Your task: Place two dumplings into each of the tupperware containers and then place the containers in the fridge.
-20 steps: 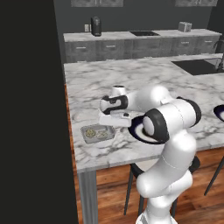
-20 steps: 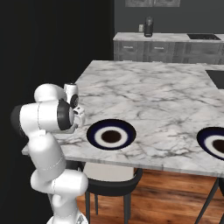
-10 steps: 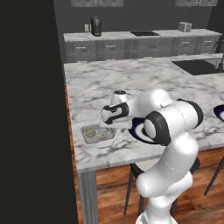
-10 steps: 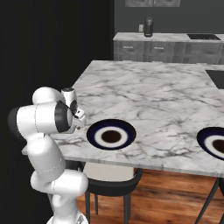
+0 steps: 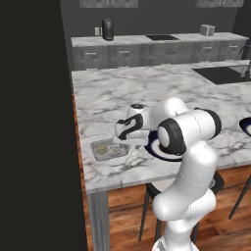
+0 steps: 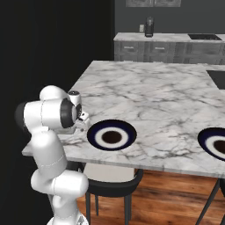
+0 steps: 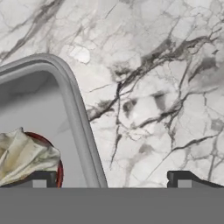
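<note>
The gripper [image 7: 111, 177] hangs low over the right-hand rim of the tray [image 5: 109, 149], its jaws spread wide and empty. In the hand view one dark tip sits inside the tray wall and the other over bare marble, so the rim runs up between them; this looks like a line-up for pinching the wall to lift the tray, though that is a judgement only.

The tray lies near the front left corner of the counter [image 5: 112, 98], just left of the blue plate [image 6: 111, 135]. Two dumplings [image 5: 101, 149] rest in it side by side (the second is partly under the hand in the left base view), so this container seems already filled and ready to go to the fridge. From the hand view one dumpling [image 7: 24, 155] shows close up, with a dark red ring under it whose nature I cannot tell.

The tray is grey, thin-walled and smooth, with a raised lip and rounded corners, a shape that gives the fingers an edge to clamp. The dumpling is pale, creased and folded, soft-looking. The counter is polished white marble with grey veining, flat and probably slick, so the tray may slide if nudged sideways.
</note>
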Motion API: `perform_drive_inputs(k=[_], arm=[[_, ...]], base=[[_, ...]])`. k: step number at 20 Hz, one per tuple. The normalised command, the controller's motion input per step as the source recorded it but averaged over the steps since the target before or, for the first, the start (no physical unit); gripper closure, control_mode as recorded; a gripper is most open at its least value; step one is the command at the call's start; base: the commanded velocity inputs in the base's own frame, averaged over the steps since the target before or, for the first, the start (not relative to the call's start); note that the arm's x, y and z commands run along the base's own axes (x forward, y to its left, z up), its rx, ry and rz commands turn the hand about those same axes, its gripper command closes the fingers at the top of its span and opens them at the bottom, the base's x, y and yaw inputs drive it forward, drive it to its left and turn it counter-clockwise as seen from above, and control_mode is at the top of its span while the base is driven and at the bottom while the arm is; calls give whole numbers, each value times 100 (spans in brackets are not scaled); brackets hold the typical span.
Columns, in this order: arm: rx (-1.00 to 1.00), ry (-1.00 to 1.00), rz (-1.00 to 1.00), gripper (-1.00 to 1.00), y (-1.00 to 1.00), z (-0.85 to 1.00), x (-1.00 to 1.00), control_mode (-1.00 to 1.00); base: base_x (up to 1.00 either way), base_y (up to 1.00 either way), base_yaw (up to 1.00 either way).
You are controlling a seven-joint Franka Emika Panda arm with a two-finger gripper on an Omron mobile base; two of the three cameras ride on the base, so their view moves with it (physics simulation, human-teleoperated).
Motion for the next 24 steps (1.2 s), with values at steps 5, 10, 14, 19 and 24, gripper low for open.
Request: perform_drive_inputs(k=[5, 10, 14, 19, 24], arm=[[0, 0, 0, -100, 6, -33, 9, -100], [0, 0, 0, -100, 5, -35, 2, -100], [0, 0, 0, -100, 2, -36, 0, -100], [0, 3, 0, 100, 4, -16, 0, -100], [0, 0, 0, 100, 0, 2, 0, -100]], base=[[0, 0, 0], [0, 0, 0], [0, 0, 0], [0, 0, 0], [0, 0, 0]])
